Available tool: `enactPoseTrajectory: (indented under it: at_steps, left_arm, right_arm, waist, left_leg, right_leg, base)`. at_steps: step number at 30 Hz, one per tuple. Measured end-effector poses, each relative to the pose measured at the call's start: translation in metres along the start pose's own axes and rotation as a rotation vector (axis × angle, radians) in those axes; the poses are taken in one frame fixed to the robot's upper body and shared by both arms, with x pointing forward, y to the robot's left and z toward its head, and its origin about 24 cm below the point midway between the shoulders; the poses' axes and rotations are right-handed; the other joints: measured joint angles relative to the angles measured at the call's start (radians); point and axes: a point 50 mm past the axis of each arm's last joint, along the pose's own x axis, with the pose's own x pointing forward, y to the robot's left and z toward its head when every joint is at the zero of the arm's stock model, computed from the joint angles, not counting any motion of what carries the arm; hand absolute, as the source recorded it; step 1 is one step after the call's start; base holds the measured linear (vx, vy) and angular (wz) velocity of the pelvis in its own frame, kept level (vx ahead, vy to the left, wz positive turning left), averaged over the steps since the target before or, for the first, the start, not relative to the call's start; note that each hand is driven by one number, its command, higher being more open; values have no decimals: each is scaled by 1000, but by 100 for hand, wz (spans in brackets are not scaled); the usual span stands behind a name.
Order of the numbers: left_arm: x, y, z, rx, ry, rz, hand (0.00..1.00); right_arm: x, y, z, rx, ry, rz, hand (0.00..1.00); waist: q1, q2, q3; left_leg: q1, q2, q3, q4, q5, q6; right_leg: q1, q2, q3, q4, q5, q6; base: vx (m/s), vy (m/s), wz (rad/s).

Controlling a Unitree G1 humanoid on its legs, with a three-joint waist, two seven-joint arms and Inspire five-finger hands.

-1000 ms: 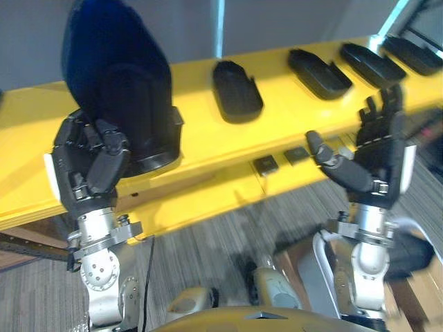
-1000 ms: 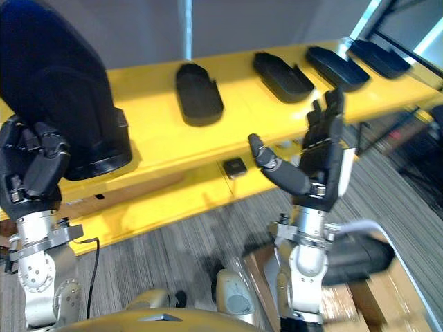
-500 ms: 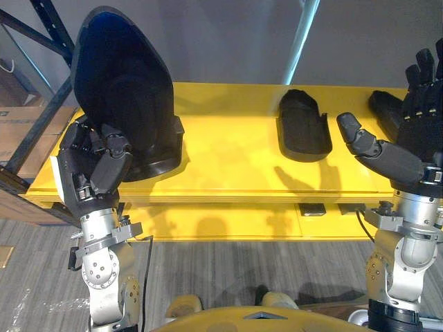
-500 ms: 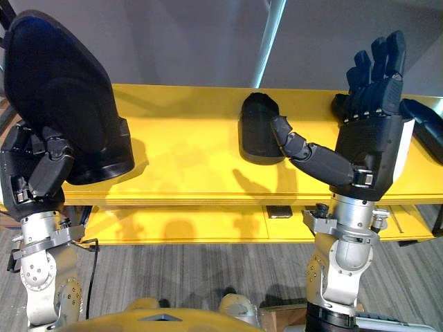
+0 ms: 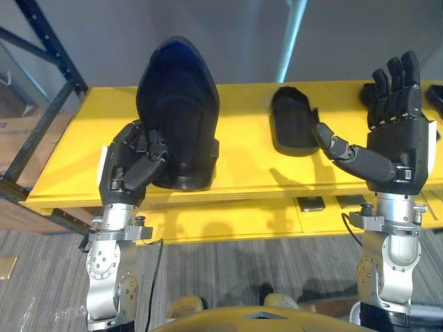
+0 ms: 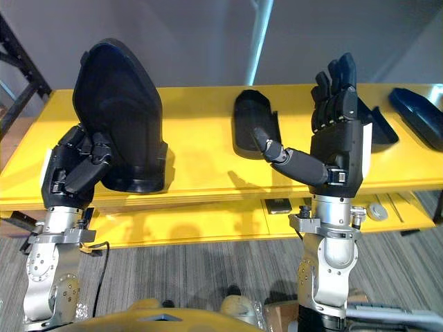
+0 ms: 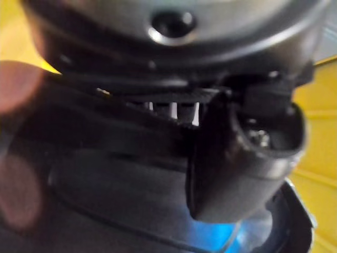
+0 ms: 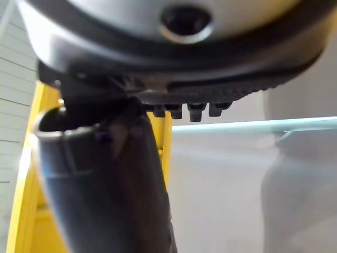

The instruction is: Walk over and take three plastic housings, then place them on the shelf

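A big black plastic housing [image 5: 178, 104] stands upright in my left hand [image 5: 131, 166], whose fingers curl round its lower edge. Its lower end is over the front of the yellow shelf [image 5: 242, 166]; I cannot tell whether it rests there. In the left wrist view the thumb [image 7: 231, 158] lies against the housing's dark shell [image 7: 131, 211]. A second housing [image 5: 291, 128] lies on the shelf at the middle, with two others [image 6: 419, 121] further right. My right hand [image 5: 394, 145] is raised in front of the shelf, open, fingers straight and thumb out, holding nothing.
A lower yellow shelf board [image 6: 208, 225] carries a small dark block [image 6: 278, 205] and a round part [image 6: 377, 209]. A dark rack post [image 5: 41, 117] slants at the left end. A pale upright pole [image 5: 291, 34] stands behind the shelf. Grey carpet [image 5: 228, 277] lies below.
The camera has swung, so the whole picture has shifted. My left hand still holds the housing, now closer to the lying one. The right hand stays raised and open.
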Motion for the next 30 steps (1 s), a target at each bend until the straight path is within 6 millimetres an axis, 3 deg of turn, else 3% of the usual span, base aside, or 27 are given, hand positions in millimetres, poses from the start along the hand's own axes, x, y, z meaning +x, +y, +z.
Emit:
enactPoseTrajectory:
  at_steps: [4,6,11,15,19,24,30]
  left_arm:
    - [8,-4,-24,-112,102,73,0]
    - [15,0,-33,-118,129,155,0]
    - [37,1,-30,-115,92,234,0]
    - [62,4,-30,-115,80,301,0]
    - [80,21,-41,-64,149,409,0]
    - [79,53,-52,39,233,549,0]
    - [80,63,-58,50,277,602,0]
  right_arm:
    - [-13,-2,-9,2,79,-15,100]
    - [-23,-1,-17,10,144,-3,100]
    - [-40,-1,-34,52,283,71,100]
    - [-45,15,-44,112,353,197,100]
    - [-46,30,-48,146,391,358,100]
    - [-40,42,-53,172,384,460,100]
    - [-22,66,-48,232,296,588,100]
  waist:
    - [-27,7,-1]
    - [-61,11,-1]
    - [-89,26,2]
    - [-94,33,2]
    - [-98,33,2]
    - [-116,32,2]
    - [-109,32,6]
  left_leg:
    - [21,1,61,-3,-15,1]
    - [34,0,92,-14,-16,0]
    - [53,7,131,-22,-10,3]
    - [72,6,147,-52,4,1]
    - [86,4,151,-78,17,-2]
    - [95,0,152,-92,26,-1]
    - [88,-12,136,-105,40,5]
  right_leg:
    - [-7,3,60,-12,11,-1]
    - [-14,5,85,-18,20,-3]
    - [-22,16,122,-21,37,11]
    - [-21,20,134,-34,46,11]
    - [-20,24,137,-35,46,11]
    - [-20,24,141,-36,47,10]
    - [-17,14,129,-49,56,11]
  base:
    - [-106,56,-51]
    - [-60,43,-36]
    - [5,11,-24]
    - [10,2,-13]
    - [-2,-8,-3]
    - [0,0,0]
    - [-40,2,7]
